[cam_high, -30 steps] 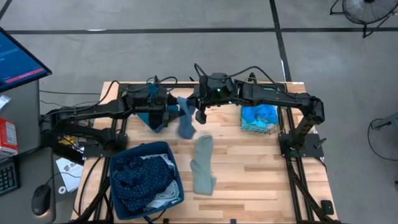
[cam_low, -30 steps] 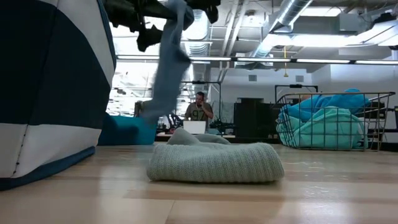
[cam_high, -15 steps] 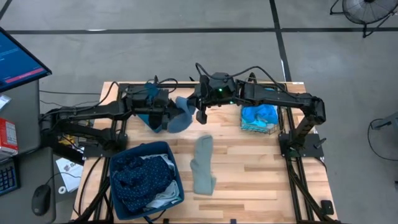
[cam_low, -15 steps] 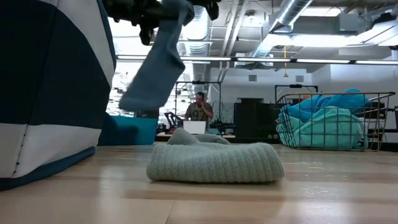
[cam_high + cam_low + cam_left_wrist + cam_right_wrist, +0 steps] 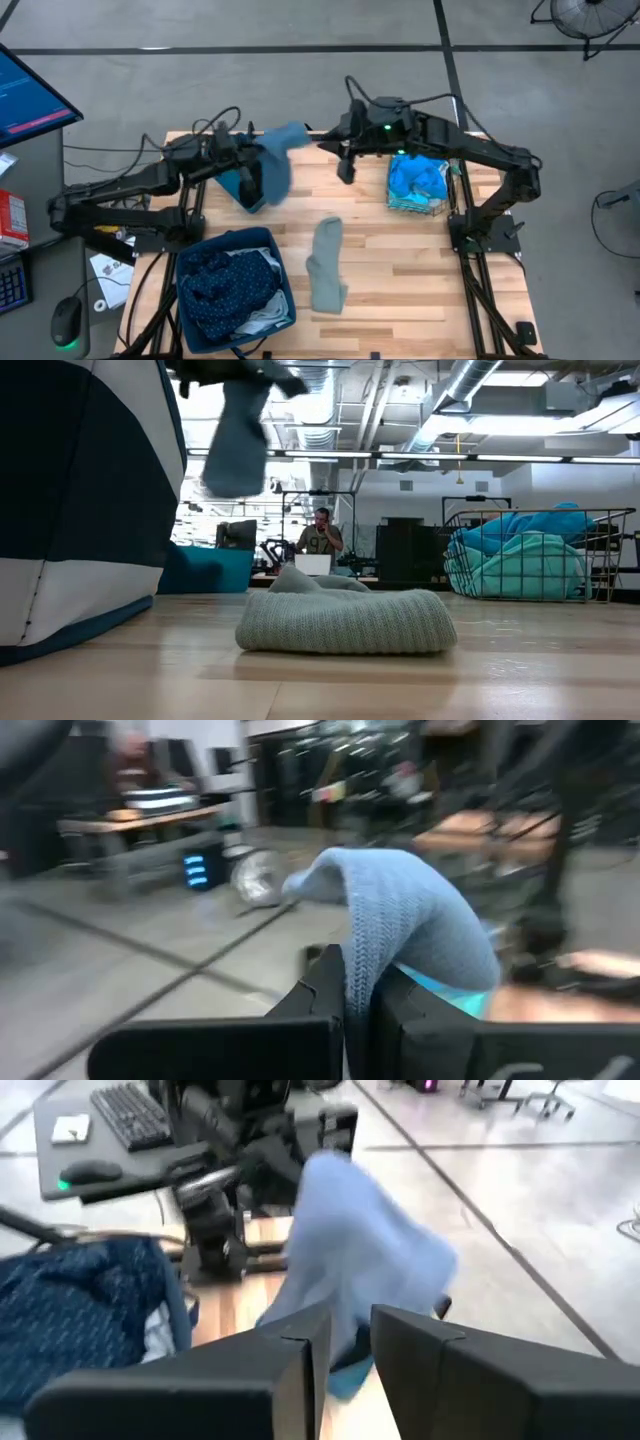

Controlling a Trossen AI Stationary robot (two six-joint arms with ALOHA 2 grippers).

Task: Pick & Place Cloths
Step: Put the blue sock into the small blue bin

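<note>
Left wrist view smeared throughout: background desks and floor blurred but discernible. Pale grey-blue cloth (image 5: 400, 925) blurred, lower end hidden between dark fingers (image 5: 315, 995). Low view: same cloth blurred (top cut by frame edge), dark-blue bin (image 5: 85, 500) cropped at left edge. Person (image 5: 320, 532) far behind, too small to tell details. Right wrist view: cloth blurred.

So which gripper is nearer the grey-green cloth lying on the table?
Right. The right gripper hangs high up, well beyond the grey-green cloth; the left gripper, clamping the blue cloth, is farther off.
</note>
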